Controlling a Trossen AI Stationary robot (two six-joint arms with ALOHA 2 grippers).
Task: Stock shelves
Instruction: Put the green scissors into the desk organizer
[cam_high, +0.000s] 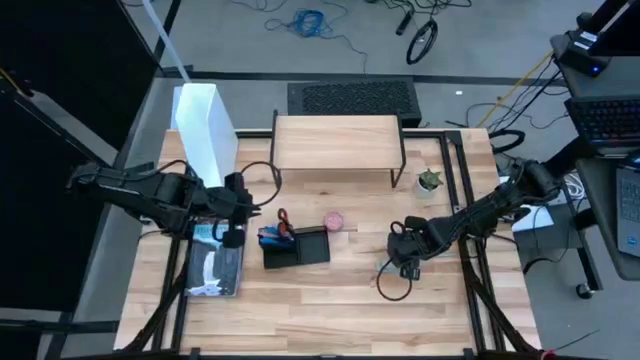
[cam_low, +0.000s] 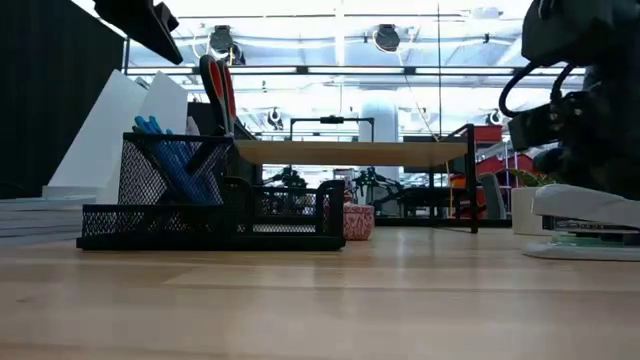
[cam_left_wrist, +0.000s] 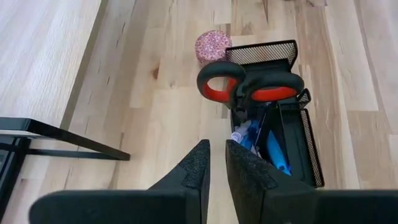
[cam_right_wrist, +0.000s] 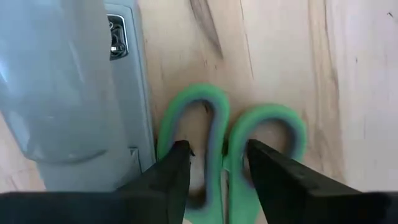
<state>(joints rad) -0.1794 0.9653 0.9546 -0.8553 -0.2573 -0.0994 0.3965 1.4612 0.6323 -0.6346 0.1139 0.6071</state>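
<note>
The shelf (cam_high: 337, 142) stands at the far middle of the table (cam_high: 330, 310), a light wood top on thin black legs, and its top is bare. Beside it on the left stands a tall white file box (cam_high: 205, 128), and on the right a small potted plant (cam_high: 429, 181).

The left gripper (cam_high: 240, 205) is in front of the file box, just left of the black mesh organizer (cam_high: 296, 246). In the left wrist view its fingers (cam_left_wrist: 194, 171) are almost together with only a thin gap, and they hold nothing. The organizer carries scissors with red handles (cam_left_wrist: 250, 87) and some blue pens (cam_left_wrist: 273, 149). A small pink tub (cam_left_wrist: 213, 45) lies just behind the organizer.

The right gripper (cam_high: 403, 247) is low over the table, right of the organizer. In the right wrist view its fingers (cam_right_wrist: 171, 168) are a little apart, with the inner edges of both loops of the green scissors (cam_right_wrist: 214, 134) between them; I cannot tell if they press them. A grey stapler (cam_right_wrist: 93, 87) lies just beside the green scissors.
</note>
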